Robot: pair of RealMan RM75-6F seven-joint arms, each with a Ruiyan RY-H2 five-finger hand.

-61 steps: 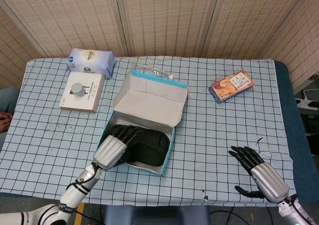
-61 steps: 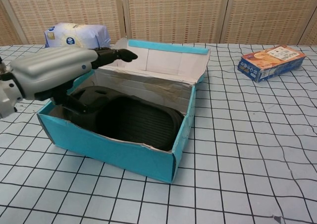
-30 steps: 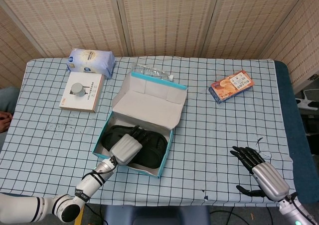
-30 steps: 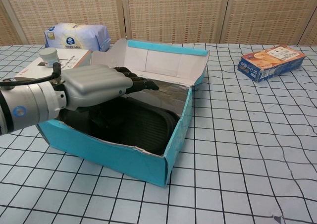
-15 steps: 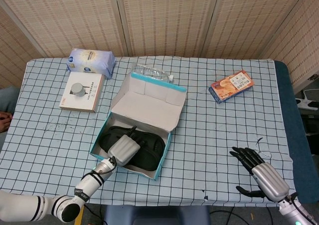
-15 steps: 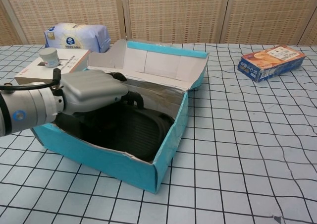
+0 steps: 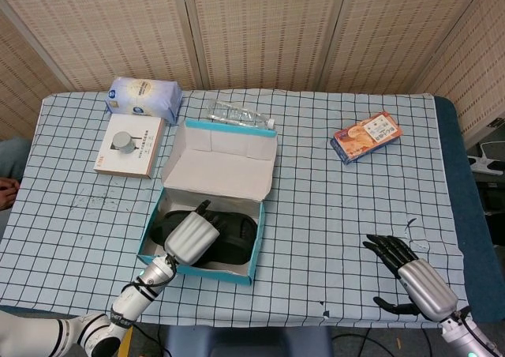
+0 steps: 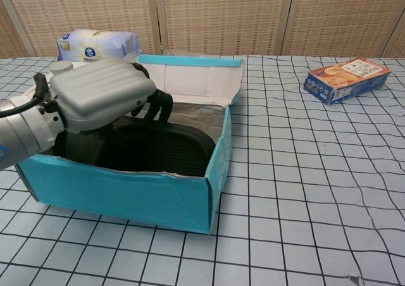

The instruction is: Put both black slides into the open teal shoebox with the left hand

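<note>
The teal shoebox (image 7: 245, 264) (image 8: 126, 197) stands open at the front left of the table, its lid (image 7: 221, 164) (image 8: 197, 78) leaning back. The black slides (image 7: 233, 234) (image 8: 171, 148) lie inside it, one partly under the other. My left hand (image 7: 191, 237) (image 8: 101, 97) is inside the box, on top of the slides, its fingers (image 8: 158, 106) curled down onto them. The hand's own back hides whether they grip a slide. My right hand (image 7: 409, 272) rests at the front right of the table, fingers spread, holding nothing. It is absent from the chest view.
A white packet (image 7: 144, 98) (image 8: 98, 44) and a white carton (image 7: 130, 145) with a small round jar on it lie at the back left. A plastic bottle (image 7: 237, 117) lies behind the lid. An orange snack box (image 7: 366, 136) (image 8: 347, 79) sits at the back right.
My left hand's fingers have gone from stretched out to curled onto the slides. The shoebox has slid left and turned square to the table edge. The right hand has not moved.
</note>
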